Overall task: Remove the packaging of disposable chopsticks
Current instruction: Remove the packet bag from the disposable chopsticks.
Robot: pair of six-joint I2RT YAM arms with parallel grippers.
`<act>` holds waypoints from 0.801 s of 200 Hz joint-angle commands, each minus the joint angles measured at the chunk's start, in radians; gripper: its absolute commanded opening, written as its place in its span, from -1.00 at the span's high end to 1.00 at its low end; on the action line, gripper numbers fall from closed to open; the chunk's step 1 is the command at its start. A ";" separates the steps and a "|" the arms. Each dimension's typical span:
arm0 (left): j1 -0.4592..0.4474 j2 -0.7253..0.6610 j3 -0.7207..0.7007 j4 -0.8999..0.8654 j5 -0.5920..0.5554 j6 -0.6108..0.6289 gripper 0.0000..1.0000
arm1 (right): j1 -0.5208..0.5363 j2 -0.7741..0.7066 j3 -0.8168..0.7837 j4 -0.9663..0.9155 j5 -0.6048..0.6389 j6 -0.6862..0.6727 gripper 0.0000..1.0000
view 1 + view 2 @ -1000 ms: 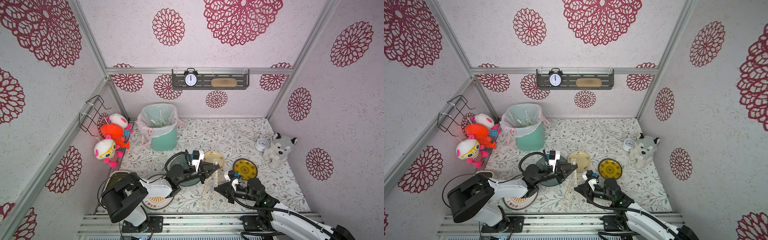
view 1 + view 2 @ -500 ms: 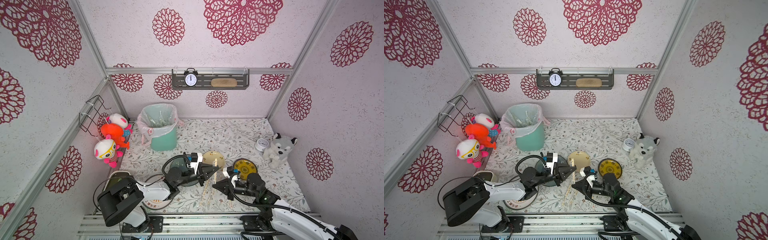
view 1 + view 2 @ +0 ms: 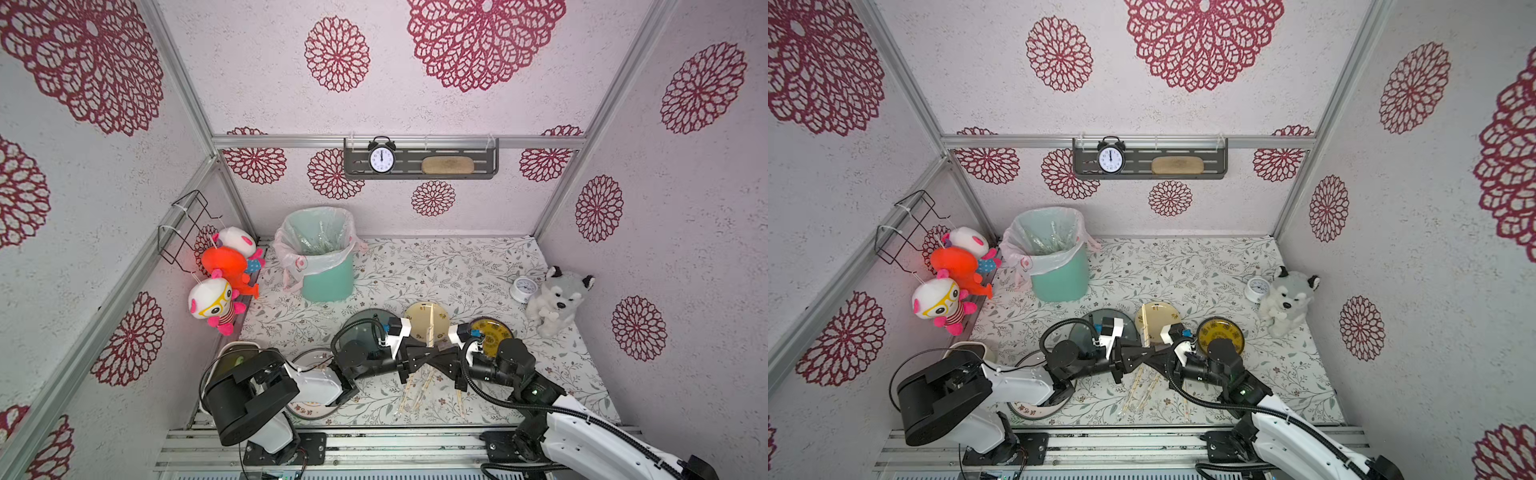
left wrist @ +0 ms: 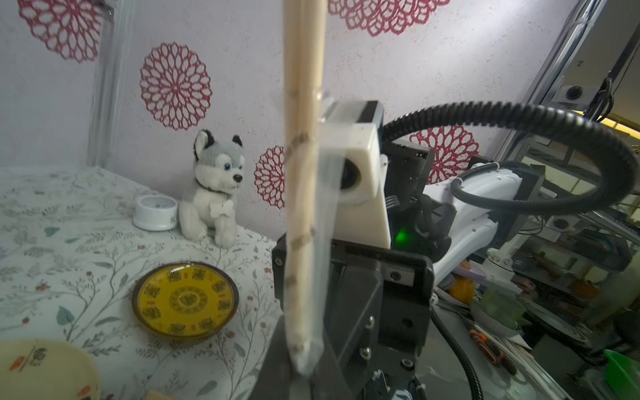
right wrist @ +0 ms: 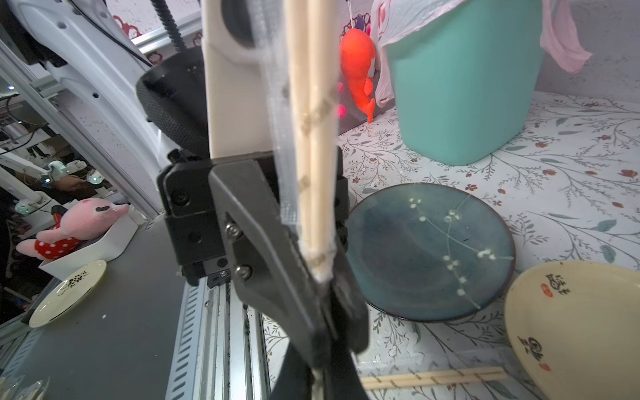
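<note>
Chopsticks [image 5: 311, 156] have left gripper [image 3: 424, 360] and right gripper [image 3: 442, 360] both clenched on one sleeve [image 5: 278, 156] end, probably to peel it off.

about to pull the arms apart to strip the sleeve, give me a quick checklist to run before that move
1. left gripper shut on wrapped pair: ok
2. right gripper shut on the same pair: ok
3. packaging off the pair: not ok, it covers the pair
4. one gripper pinching packaging alone: cannot tell
5. bin open at the top: ok
</note>
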 commanded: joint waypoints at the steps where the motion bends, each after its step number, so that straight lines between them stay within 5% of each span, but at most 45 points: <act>1: -0.019 0.028 -0.082 -0.373 0.049 0.052 0.81 | 0.001 -0.039 0.145 0.411 -0.021 -0.010 1.00; 39: -0.005 -0.129 -0.040 -0.511 0.047 0.095 0.21 | 0.004 -0.018 0.064 0.454 -0.016 0.024 1.00; 56: 0.006 -0.246 0.011 -0.610 0.058 0.133 0.14 | 0.007 -0.032 0.000 0.453 0.015 0.035 1.00; 93: 0.023 -0.416 0.171 -0.857 -0.011 0.269 -0.54 | 0.010 -0.062 -0.107 0.455 0.069 0.053 1.00; 160: 0.032 -0.300 0.421 -0.943 0.027 0.314 -0.57 | 0.012 -0.111 -0.156 0.428 0.070 0.054 1.00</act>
